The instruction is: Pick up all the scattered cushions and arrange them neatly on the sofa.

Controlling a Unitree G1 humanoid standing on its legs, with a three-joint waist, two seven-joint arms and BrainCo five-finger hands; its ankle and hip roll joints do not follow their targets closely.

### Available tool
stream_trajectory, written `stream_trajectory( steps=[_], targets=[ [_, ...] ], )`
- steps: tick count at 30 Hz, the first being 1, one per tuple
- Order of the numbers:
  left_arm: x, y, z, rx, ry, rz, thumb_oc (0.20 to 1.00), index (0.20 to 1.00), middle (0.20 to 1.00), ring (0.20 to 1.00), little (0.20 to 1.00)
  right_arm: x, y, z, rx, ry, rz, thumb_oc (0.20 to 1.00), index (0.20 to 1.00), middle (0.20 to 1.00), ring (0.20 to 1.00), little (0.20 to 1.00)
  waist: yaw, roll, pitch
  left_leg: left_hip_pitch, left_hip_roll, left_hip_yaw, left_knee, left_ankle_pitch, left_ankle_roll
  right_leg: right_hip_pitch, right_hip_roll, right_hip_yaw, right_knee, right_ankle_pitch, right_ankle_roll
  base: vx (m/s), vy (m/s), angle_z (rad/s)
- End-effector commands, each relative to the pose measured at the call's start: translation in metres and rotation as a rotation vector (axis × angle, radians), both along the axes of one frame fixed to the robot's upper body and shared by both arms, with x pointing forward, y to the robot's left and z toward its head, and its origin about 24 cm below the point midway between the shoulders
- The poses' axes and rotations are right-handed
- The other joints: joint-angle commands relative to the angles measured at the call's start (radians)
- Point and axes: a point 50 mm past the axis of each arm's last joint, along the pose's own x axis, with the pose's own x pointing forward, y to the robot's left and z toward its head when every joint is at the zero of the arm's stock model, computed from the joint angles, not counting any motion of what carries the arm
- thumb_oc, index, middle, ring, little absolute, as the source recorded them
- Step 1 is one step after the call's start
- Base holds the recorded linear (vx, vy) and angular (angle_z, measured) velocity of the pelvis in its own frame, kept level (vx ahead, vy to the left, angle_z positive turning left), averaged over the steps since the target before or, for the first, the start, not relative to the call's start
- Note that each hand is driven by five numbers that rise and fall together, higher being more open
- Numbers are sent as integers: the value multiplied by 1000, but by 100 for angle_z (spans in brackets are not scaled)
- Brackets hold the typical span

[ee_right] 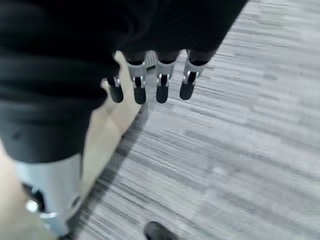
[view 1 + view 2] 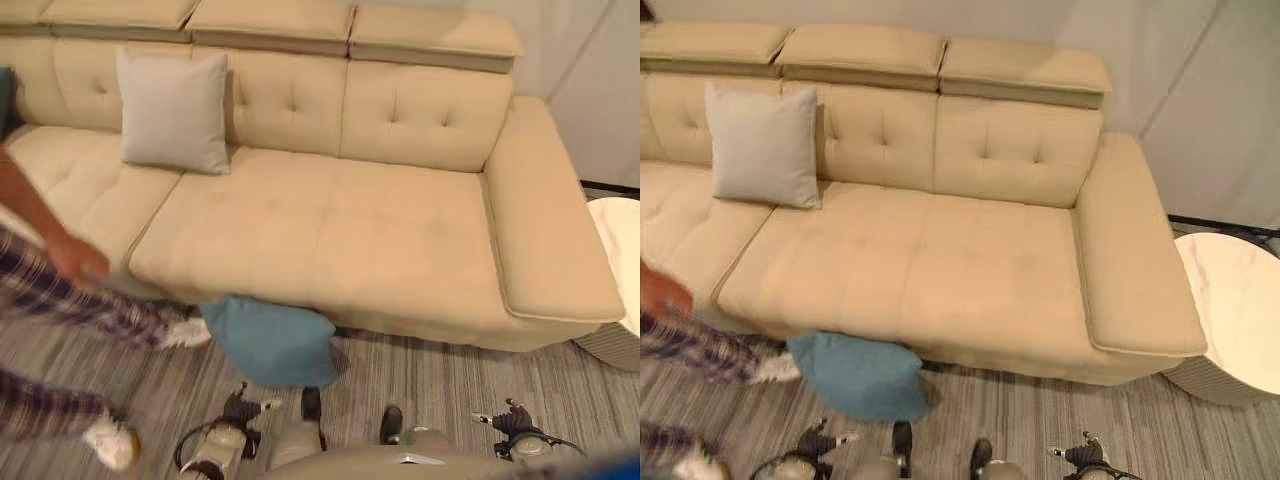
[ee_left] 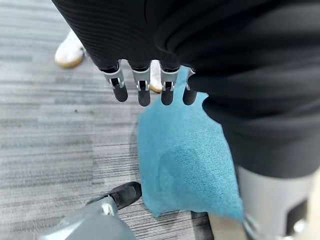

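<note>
The blue cushion [image 2: 270, 340] lies on the floor at the sofa's [image 2: 330, 240] near edge. Nothing is held by the left robot hand [image 3: 145, 85] or right robot hand [image 1: 150, 82], fingers relaxed. A passing person [image 2: 60, 290] could be struck during the reach.

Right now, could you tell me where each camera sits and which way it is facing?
Left eye view: on the head, looking down at the sofa, grey cushion, blue cushion on the floor; a person at left.
Right eye view: same scene, plus a round table.
Left wrist view: along the left hand, over the blue cushion.
Right wrist view: along the right hand, at carpet.
</note>
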Motion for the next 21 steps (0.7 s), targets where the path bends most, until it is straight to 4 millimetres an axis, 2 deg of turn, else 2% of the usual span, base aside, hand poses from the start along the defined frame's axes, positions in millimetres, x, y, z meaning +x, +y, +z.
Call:
stream_trajectory(
  steps=[1, 4, 5, 6, 7, 9, 12, 14, 16, 17, 18, 19, 20, 21],
  targets=[
    [-8, 2, -2, 11, 17, -4, 1000, 1000, 1000, 1000, 1000, 9, -12, 7, -44, -25, 24, 1000, 1000, 1000, 1000, 1000, -20, -11, -2, 78, 43, 76, 49, -146, 28, 49, -22, 14, -69, 35, 156, 34, 83, 15],
    [-12, 2, -4, 12, 33, -2, 1000, 1000, 1000, 1000, 1000, 7, -9, 5, -35, -17, 24, 1000, 1000, 1000, 1000, 1000, -24, -20, -11, 107, 61, 75, 52, -156, 20, 58, -33, 11, -71, 43, 160, 69, 126, 17],
    [-9, 1, -3, 13, 23, -10, 1000, 1000, 1000, 1000, 1000, 4, -8, 4, -29, -10, 16, 1000, 1000, 1000, 1000, 1000, -28, -20, -14, 115, 68, 53, 49, -153, 11, 66, -41, 7, -75, 48, 169, 143, 368, 15],
    [-4, -3, -2, 6, 17, -36, 1000, 1000, 1000, 1000, 1000, 2, -8, 3, -17, 2, -3, 1000, 1000, 1000, 1000, 1000, -37, -9, -32, 140, 54, 50, -20, -155, 11, 67, -57, 3, -74, 61, 185, 117, 324, 17],
    [-4, -3, -2, 6, 17, -36, 1000, 1000, 1000, 1000, 1000, 2, -8, 3, -17, 2, -3, 1000, 1000, 1000, 1000, 1000, -37, -9, -32, 140, 54, 50, -20, -154, 11, 66, -58, 3, -74, 60, 185, 102, 371, 27],
    [2, 2, 1, 32, 9, -69, 1000, 1000, 1000, 1000, 1000, 9, 1, 2, -3, -11, 21, 1000, 1000, 1000, 1000, 1000, -35, -26, -26, 147, 0, 48, -39, -176, 41, 34, -105, 38, -53, 99, 214, 60, 413, 2],
    [0, 6, 1, 44, 18, -71, 1000, 1000, 1000, 1000, 1000, 10, 3, 2, 4, -12, 27, 1000, 1000, 1000, 1000, 1000, -32, -31, -25, 151, -21, 50, -56, -183, 60, 10, -123, 59, -26, 106, 225, 23, 225, -21],
    [0, 11, 2, 59, 19, -63, 1000, 1000, 1000, 1000, 1000, 13, 6, 2, 5, -16, 41, 1000, 1000, 1000, 1000, 1000, -24, -30, -13, 160, -39, 58, -68, -189, 77, -21, -149, 67, 31, 112, 237, 3, 247, -26],
    [-2, 16, 3, 74, 24, -56, 1000, 1000, 1000, 1000, 1000, 15, 9, 2, 8, -17, 53, 1000, 1000, 1000, 1000, 1000, -19, -25, -3, 173, -48, 68, -82, -189, 89, -52, -165, 68, 100, 114, 235, 46, 267, -49],
    [0, 22, 5, 87, 15, -61, 1000, 1000, 1000, 1000, 1000, 18, 12, 2, 22, -36, 53, 1000, 1000, 1000, 1000, 1000, -32, -18, 12, 204, -62, 63, -108, -180, 99, -92, -82, 128, 179, 78, 207, 82, 225, -55],
    [0, 22, 5, 87, 15, -61, 1000, 1000, 1000, 1000, 1000, 18, 12, 3, 22, -36, 53, 1000, 1000, 1000, 1000, 1000, -32, -19, 10, 201, -62, 64, -107, -179, 99, -94, -82, 129, 177, 81, 206, 113, 201, -44],
    [-1, 22, 6, 86, 14, -59, 1000, 1000, 1000, 1000, 1000, 17, 12, 2, 23, -34, 51, 1000, 1000, 1000, 1000, 1000, -36, -18, 8, 208, -70, 60, -114, -178, 103, -96, -45, 147, 170, 65, 203, 138, 73, 15],
    [-10, 24, 2, 80, 45, -41, 1000, 1000, 1000, 1000, 1000, 15, 11, 2, 18, -29, 58, 1000, 1000, 1000, 1000, 1000, -27, -22, -4, 210, -88, 71, -121, -181, 105, -75, -1, 53, 133, 30, 178, 142, 72, 26],
    [-10, 24, 2, 80, 45, -41, 1000, 1000, 1000, 1000, 1000, 15, 11, 2, 18, -29, 58, 1000, 1000, 1000, 1000, 1000, -28, -22, -5, 210, -88, 70, -121, -181, 105, -74, -1, 51, 132, 29, 178, 166, 45, 24]
  ],
)
